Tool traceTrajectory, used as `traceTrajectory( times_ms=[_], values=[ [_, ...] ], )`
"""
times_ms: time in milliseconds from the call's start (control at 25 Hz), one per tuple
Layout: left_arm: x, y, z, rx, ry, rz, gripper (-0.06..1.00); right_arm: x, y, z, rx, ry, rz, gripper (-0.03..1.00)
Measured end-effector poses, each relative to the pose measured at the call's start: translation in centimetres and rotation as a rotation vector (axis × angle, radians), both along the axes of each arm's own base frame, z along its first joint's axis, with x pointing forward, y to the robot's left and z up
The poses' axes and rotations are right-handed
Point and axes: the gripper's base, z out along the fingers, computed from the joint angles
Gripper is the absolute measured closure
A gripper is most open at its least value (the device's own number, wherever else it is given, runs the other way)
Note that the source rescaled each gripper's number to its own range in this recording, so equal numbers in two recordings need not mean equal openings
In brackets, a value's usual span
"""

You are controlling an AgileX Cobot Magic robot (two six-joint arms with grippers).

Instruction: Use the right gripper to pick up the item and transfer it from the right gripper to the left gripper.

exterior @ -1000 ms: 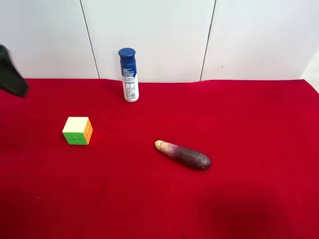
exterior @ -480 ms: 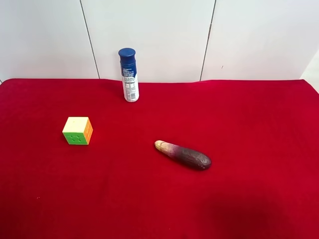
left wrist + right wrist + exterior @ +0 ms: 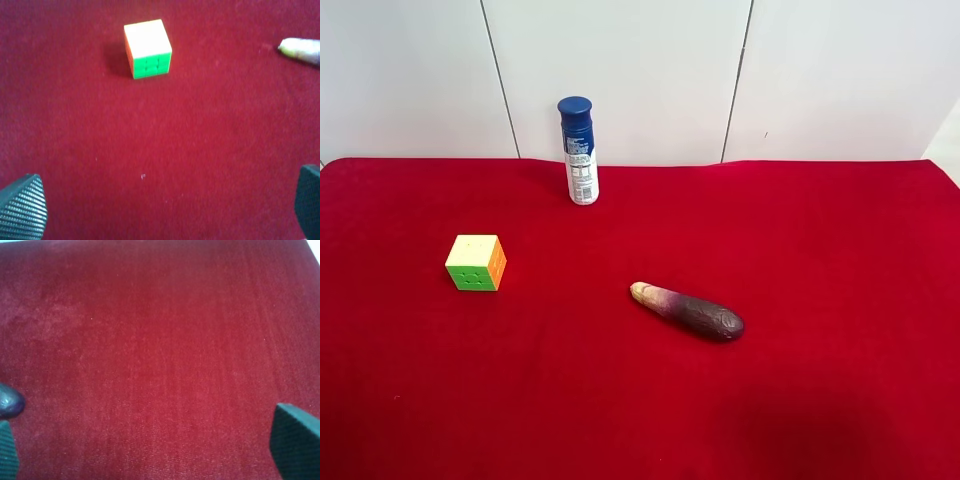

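The puzzle cube (image 3: 475,263) sits on the red cloth at the exterior high view's left, yellow face up, green and orange on its sides. It also shows in the left wrist view (image 3: 147,47), well ahead of my left gripper (image 3: 165,205). That gripper is open and empty, with only its two fingertips (image 3: 22,207) in view. My right gripper (image 3: 152,450) is open and empty over bare red cloth, with its fingertips (image 3: 297,440) at the frame's corners. The cube is out of the right wrist view. Neither arm shows in the exterior high view.
A white can with a blue cap (image 3: 578,150) stands at the back of the red table (image 3: 820,250). A dark purple eggplant-like object (image 3: 687,311) lies near the middle; its end shows in the right wrist view (image 3: 9,401) and its pale tip in the left wrist view (image 3: 300,50).
A black arm part at the exterior high view's left edge one second ago has left the frame. The cube, can and eggplant have not moved.
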Motion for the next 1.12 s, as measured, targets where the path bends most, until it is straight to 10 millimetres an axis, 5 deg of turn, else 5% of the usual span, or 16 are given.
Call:
traceTrajectory(
  times_ms=[320,1120],
  values=[
    [-0.2,0.1,-3.1,-0.022,-0.098,0.006,-0.05,0.0,0.0,0.0,0.0,0.0,0.0,-0.03],
    [0.2,-0.5,-3.4,0.006,-0.122,0.074,-0.06,0.0,0.0,0.0,0.003,0.0,-0.002,-0.03]
  ],
)
